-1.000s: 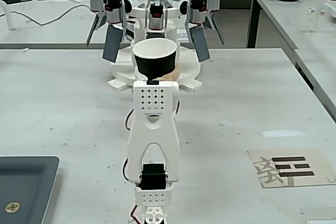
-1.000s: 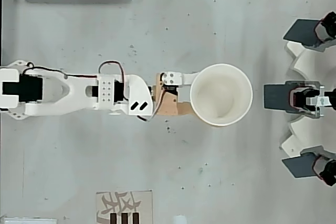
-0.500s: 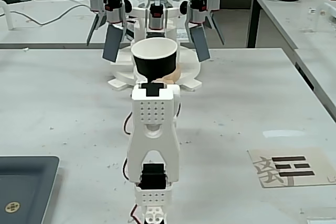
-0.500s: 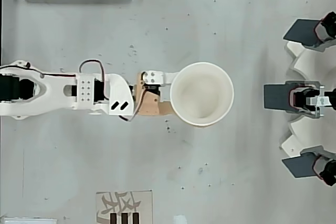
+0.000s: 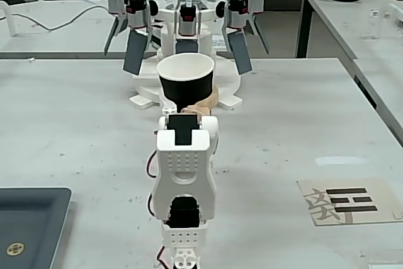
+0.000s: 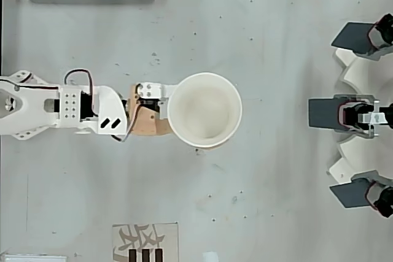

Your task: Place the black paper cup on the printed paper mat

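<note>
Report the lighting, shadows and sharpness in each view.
Fixed view: soft even light; the black paper cup and the printed paper mat are sharp, the far benches a little softer. Overhead view: flat, bright light washes out the cup's white inside; only a faint shadow under its rim; the mat is cropped by the bottom edge.

You had bright, even, diffuse light in both views, with only faint soft shadows under the arm (image 6: 61, 107) and cup (image 6: 204, 110). The cup's white inside nearly washed out in the overhead view, and the table (image 5: 75, 118) looked pale. Both pictures were fairly sharp; the fixed view's far background went slightly soft.
</note>
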You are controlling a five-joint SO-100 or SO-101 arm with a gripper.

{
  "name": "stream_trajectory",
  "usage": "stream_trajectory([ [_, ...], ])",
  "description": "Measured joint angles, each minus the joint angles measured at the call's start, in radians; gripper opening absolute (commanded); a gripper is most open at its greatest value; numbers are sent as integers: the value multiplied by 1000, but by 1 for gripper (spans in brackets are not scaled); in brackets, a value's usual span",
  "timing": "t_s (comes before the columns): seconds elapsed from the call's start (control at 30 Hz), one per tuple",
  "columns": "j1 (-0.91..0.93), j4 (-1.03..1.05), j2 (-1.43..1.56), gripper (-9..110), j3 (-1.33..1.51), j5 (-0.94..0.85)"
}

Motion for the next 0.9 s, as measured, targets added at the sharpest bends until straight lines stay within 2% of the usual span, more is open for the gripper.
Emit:
stream_trajectory([
  [0.4,67,-110,164,11,236,0],
  [0.9,302,-149,222,11,282,0],
])
